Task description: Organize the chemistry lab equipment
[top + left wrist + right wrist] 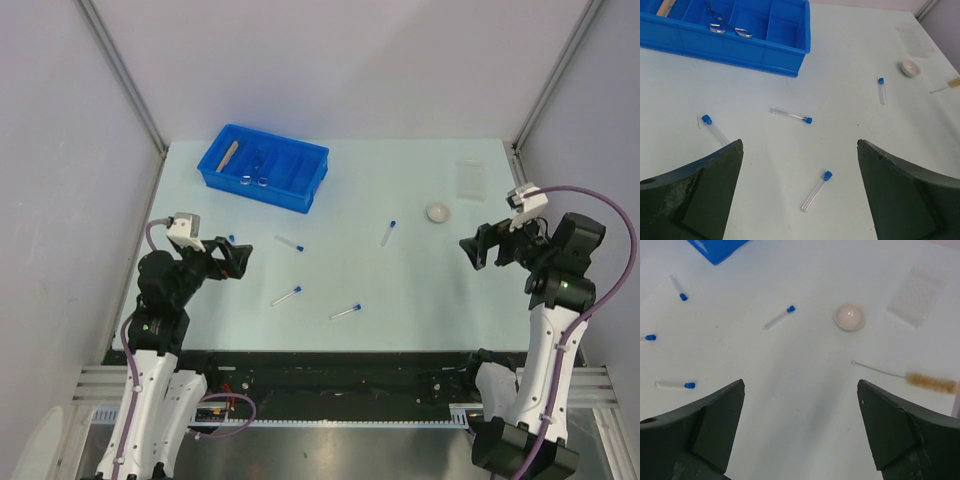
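The left fingers (700,195) and the right fingers (700,435) are both spread wide, and they hold nothing. Five little tubes (286,296) with blue caps lie flat on the counter (400,290), well apart from each other, between the two arms. One tube (715,129) lies just beside the left fingers. I think the tubes are light, hard and smooth, so they may roll away or slip. They could crack if squeezed too hard. The best place to take one looks like the middle of the clear part, with the fingers across it. The white dish (850,317) sits on the right side, near the clear rack (915,295). It looks hard and easy to break, so its rim is the spot to pinch. The thin brush (931,381) lies near the dish. Its wire looks bendy, so the fuzzy end is safer. The wooden stick (230,154) and metal tongs (258,160) lie in the blue bin (275,193).
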Robot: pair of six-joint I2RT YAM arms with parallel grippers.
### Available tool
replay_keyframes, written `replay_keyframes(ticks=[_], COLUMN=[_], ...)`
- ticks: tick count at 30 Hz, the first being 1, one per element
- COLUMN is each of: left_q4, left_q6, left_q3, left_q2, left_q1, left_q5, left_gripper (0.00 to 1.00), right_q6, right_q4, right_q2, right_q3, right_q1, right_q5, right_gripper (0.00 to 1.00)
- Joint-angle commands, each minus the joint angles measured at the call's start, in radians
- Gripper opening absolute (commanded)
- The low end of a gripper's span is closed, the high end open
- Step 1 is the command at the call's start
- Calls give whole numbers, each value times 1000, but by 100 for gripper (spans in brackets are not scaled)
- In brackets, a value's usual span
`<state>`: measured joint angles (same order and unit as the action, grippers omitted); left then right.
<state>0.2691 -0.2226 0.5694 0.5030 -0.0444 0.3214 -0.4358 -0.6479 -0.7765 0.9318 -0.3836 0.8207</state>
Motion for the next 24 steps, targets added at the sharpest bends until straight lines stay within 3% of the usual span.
replay_keyframes(ticks=[1,10,18,24], left_q4=[-2,25,41,51], left_q6=[-27,-21,-24,-23], left_q3=[0,-14,-8,-5], left_q2=[-26,-38,-1,32], left_q1=[-9,-81,-94,-95], left_q5=[57,45,22,-4], left_gripper=[100,100,100,100], right_q6=[57,137,184,238], right_q4=[-90,-168,-82,33], right_q2=[-110,-291,-470,-645], right_q3=[85,180,199,206], right_q1=[-29,-31,-21,74], right_q5=[-116,-114,-71,-124], right_gripper=[100,100,100,98])
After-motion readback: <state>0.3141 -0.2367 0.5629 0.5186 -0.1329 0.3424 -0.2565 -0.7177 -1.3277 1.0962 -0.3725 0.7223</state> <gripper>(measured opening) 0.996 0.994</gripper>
